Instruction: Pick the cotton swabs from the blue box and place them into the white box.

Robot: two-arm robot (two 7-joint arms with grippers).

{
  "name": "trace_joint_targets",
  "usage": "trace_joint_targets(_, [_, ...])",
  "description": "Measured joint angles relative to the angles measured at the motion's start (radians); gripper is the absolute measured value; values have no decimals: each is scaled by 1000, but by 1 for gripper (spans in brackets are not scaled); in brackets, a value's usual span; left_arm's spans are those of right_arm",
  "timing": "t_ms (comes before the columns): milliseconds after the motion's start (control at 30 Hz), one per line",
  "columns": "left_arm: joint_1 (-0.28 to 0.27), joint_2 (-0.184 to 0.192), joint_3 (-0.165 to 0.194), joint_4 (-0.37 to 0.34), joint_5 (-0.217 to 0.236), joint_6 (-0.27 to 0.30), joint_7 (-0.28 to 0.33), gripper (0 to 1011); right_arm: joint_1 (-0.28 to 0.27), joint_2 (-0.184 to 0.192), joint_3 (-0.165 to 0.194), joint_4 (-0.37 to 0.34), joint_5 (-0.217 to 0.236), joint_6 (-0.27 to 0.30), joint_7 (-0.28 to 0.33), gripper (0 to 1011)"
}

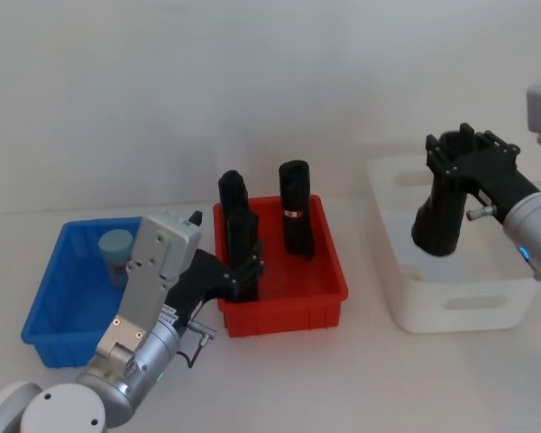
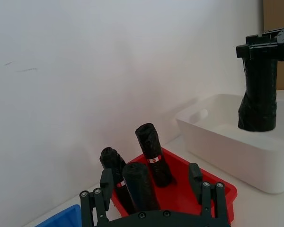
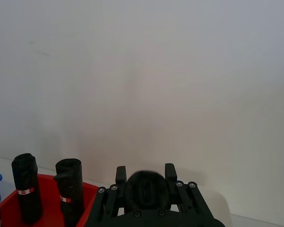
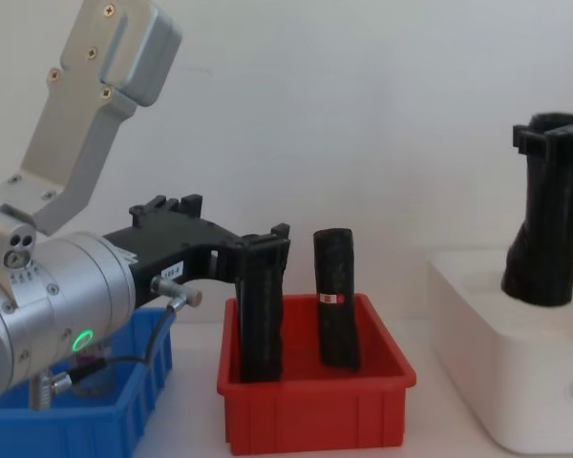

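The cotton swabs (image 1: pixel 115 253), a single clear jar with a pale lid, are seen standing in the far part of the blue box (image 1: pixel 50 338), which rests at the left of the white desk (image 1: pixel 361 379). Just beside it to the right, a red bin (image 1: pixel 288 311) is placed, with black rolls standing inside: one (image 1: pixel 297 221) at the back and others at its left side. The left gripper (image 1: pixel 244 275) is reached over the red bin's left part, its jaws spread wide on either side of a black roll (image 4: pixel 262 315) but not pressed onto it. The white box (image 1: pixel 451 302) is set at the right of the desk, well apart from the blue box. Above its inside, the right gripper (image 1: pixel 469 149) is held with its jaws opening around the top of another black roll (image 1: pixel 440 216), which hangs tilted with its lower end inside the white box
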Motion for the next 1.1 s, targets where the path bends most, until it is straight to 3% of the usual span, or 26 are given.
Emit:
trace_joint_targets(600, [0,0,0,0,0,0,0,1004,-9,8,9,0,-6,5,-14,987])
trace_joint_targets(1100, [0,0,0,0,0,0,0,1004,-11,10,10,-1,-7,5,-16,1002])
